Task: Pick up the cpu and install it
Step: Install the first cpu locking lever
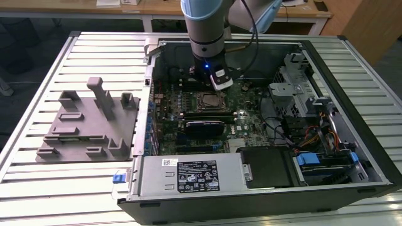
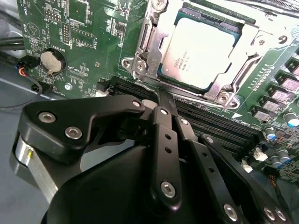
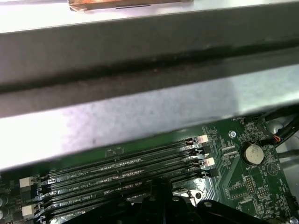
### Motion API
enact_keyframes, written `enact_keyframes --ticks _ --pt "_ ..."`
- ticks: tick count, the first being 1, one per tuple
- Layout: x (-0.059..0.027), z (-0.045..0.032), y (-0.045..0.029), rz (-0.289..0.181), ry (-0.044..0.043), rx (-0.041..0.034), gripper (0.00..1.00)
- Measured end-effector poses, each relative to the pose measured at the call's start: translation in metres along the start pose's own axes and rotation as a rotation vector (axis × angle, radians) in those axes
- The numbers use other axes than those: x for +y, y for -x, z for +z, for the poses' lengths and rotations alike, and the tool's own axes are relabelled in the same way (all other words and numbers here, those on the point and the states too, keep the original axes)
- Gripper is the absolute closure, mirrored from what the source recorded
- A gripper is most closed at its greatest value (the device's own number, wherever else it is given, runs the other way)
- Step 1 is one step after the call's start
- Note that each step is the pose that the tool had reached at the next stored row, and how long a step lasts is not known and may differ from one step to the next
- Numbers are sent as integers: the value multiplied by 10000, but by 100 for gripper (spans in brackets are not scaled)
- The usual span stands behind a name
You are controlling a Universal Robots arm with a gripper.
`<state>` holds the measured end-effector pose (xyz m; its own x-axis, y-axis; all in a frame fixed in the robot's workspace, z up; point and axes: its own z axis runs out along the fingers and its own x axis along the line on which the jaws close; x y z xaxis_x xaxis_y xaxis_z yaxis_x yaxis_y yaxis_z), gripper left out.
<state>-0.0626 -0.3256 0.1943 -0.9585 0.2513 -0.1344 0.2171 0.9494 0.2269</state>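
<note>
Hovering just above the centre of the frame in the exterior view, the hand (image 1: 221, 86) is pinched narrow and holds nothing. In the second wrist view, the cpu (image 2: 198, 49) lies flat in the socket (image 2: 140, 60) on the motherboard (image 2: 84, 42), near the fingertips (image 2: 163, 100).

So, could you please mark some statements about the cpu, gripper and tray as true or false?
1. The cpu lies in the socket. True.
2. The gripper holds the cpu. False: it is beside the socket, apart from the cpu.
3. The tray stands inside the case. False: it stands on the table, to the exterior view's left of the case.
4. A coin battery sits on the board. True.
</note>
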Motion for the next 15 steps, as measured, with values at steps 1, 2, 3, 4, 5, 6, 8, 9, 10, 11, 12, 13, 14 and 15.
enact_keyframes --ticks 1,2,3,4,5,6,8,9,10,11,12,13,14,15 --pt "-2 2 0 9 -4 -4 89" --pt "-5 4 0 17 -9 -7 89" --pt "-11 9 1 29 -10 -10 89" --pt "-14 12 1 34 -10 -12 89" --pt "-17 15 1 40 -11 -13 89" --pt "-19 16 1 45 -10 -15 89" --pt "-19 16 1 47 -12 -15 89" --pt "-19 16 2 48 -13 -15 89" --pt "-19 13 2 49 -12 -14 89" --pt "-18 6 3 50 -6 -13 89" --pt "-14 -6 5 52 1 -13 89" --pt "-10 -21 7 55 3 -13 89" --pt "-7 -37 9 57 3 -13 89" --pt "-3 -50 11 62 5 -13 89"
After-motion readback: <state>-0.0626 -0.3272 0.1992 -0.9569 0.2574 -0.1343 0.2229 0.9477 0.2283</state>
